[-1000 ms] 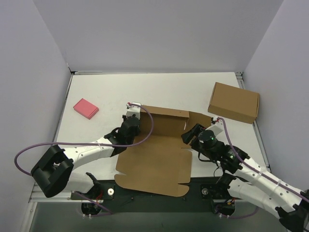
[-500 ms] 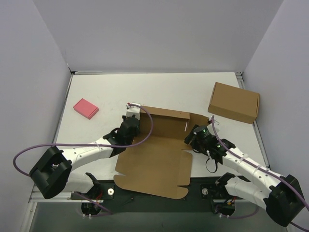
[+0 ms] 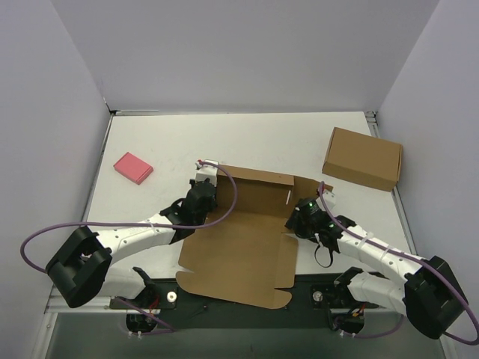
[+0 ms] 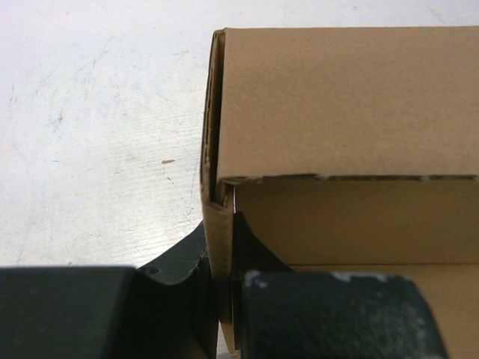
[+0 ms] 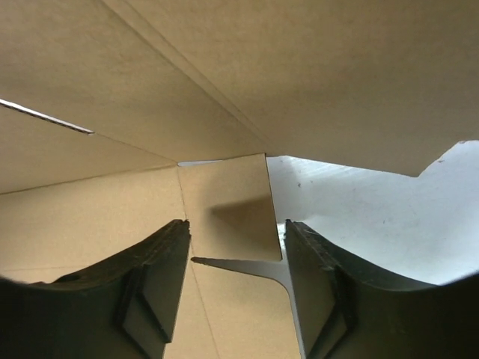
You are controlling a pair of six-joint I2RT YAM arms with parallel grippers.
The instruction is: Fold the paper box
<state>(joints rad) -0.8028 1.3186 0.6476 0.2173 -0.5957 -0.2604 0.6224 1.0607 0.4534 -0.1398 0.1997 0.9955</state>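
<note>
- The plain brown die-cut cardboard paper box (image 3: 243,239) is lying half-formed on the white table (image 3: 247,138) between the two arms. Its back wall is standing up on the far side, and its broad panel is lying flat toward the arm bases.
- The left gripper (image 4: 224,307) is pinching the box's upright left corner wall, its jaws nearly closed with a finger on each face of the board.
- The right gripper (image 5: 236,269) is hanging at the box's right end, jaws well apart and holding nothing. A small square flap (image 5: 230,206) is sitting just beyond the fingertips and seems to be touching neither.
- The board is looking light, stiff and springy. It is probably going to bend cleanly only along its scored creases and spring back if released, and its thin edges may crush under a hard pinch.
- The best holds are looking like flap edges close to a crease, gripped across the board's thickness.
</note>
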